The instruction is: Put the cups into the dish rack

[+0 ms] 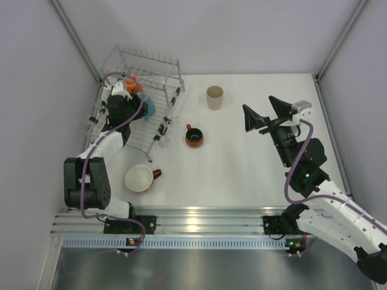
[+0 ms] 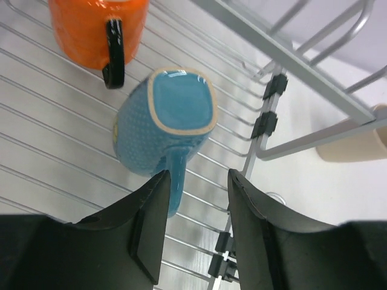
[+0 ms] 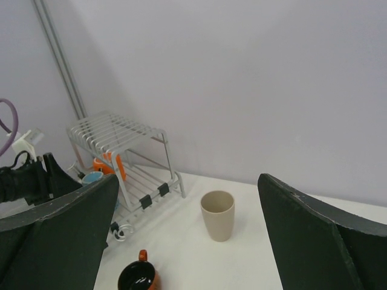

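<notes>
The dish rack [image 1: 158,69] stands at the back left. An orange mug [image 2: 91,24] and a light blue mug [image 2: 166,121] lie on its wires. My left gripper [image 2: 198,181] hovers open over the blue mug's handle, which lies just beside the left finger; nothing is pinched. On the table stand a beige tumbler [image 1: 214,97], a small dark red-handled mug [image 1: 194,138] and a wide white red-handled cup [image 1: 140,178]. My right gripper [image 1: 263,112] hangs wide open to the right of the tumbler [image 3: 217,214], holding nothing.
The rack's raised upper shelf [image 3: 115,130] overhangs the mugs. Grey walls enclose the table on three sides. A metal rail [image 1: 199,217] runs along the near edge by the arm bases.
</notes>
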Robot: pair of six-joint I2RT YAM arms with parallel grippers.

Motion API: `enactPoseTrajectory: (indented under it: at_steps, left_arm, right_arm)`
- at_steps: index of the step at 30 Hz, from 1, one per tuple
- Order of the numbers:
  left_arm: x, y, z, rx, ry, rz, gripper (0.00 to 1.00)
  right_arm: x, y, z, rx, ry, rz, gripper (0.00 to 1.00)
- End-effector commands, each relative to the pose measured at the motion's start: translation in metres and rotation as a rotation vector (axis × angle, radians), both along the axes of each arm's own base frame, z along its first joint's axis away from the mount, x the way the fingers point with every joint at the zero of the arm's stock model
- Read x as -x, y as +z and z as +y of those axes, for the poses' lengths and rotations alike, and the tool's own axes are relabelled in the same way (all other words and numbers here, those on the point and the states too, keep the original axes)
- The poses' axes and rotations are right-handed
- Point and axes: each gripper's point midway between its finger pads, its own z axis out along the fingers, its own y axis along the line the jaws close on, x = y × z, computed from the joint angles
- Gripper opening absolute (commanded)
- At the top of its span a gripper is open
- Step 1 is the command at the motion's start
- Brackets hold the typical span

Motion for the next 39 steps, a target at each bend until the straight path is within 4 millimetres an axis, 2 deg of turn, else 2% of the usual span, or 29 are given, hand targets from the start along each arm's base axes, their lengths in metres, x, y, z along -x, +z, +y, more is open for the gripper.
enactPoseTrajectory:
  at_steps: [1,3,7,10,11,13,14,17,20,24,31,39]
  left_arm:
    - [0.009,0.036,0.011,0.113,0.017,-0.067,0.49]
    - [0.013,0.04,0.012,0.177,0.014,-0.061,0.49]
    - [0.021,0.047,0.034,0.282,0.062,-0.045,0.48]
    - [0.019,0.045,0.036,0.364,0.037,-0.014,0.27]
    - [0.012,0.039,0.036,0.417,0.031,0.012,0.1]
    - [0.009,0.036,0.03,0.497,-0.01,0.047,0.0]
    - [0.003,0.028,0.029,0.529,-0.013,0.075,0.0]
    - [-0.002,0.02,0.024,0.639,-0.022,0.1,0.0]
    - [-0.008,0.013,0.029,0.663,0.009,0.107,0.0]
    - [-0.014,-0.011,0.033,0.67,0.043,0.16,0.0]
    - [-0.038,-0.023,0.04,0.648,0.056,0.174,0.0]
    - [-0.061,-0.024,0.034,0.628,0.023,0.165,0.0]
  right_arm:
    - [0.003,0.007,-0.006,-0.011,-0.017,-0.024,0.99]
    - [0.004,0.006,-0.006,-0.011,-0.017,-0.024,0.99]
    - [0.005,0.008,-0.007,-0.014,-0.017,-0.027,0.99]
    - [0.005,0.007,-0.007,-0.016,-0.016,-0.026,0.99]
    - [0.005,0.007,-0.006,-0.016,-0.015,-0.025,0.99]
    - [0.005,0.008,-0.006,-0.015,-0.013,-0.026,0.99]
    - [0.005,0.008,-0.006,-0.016,-0.014,-0.025,1.0]
    - [0.004,0.008,-0.007,-0.013,-0.017,-0.026,0.99]
    - [0.005,0.008,-0.007,-0.014,-0.02,-0.025,1.0]
    - [0.005,0.01,-0.007,-0.016,-0.019,-0.027,0.99]
    - [0.005,0.012,-0.007,-0.017,-0.017,-0.03,0.99]
    - [0.003,0.011,-0.006,-0.014,-0.021,-0.027,0.99]
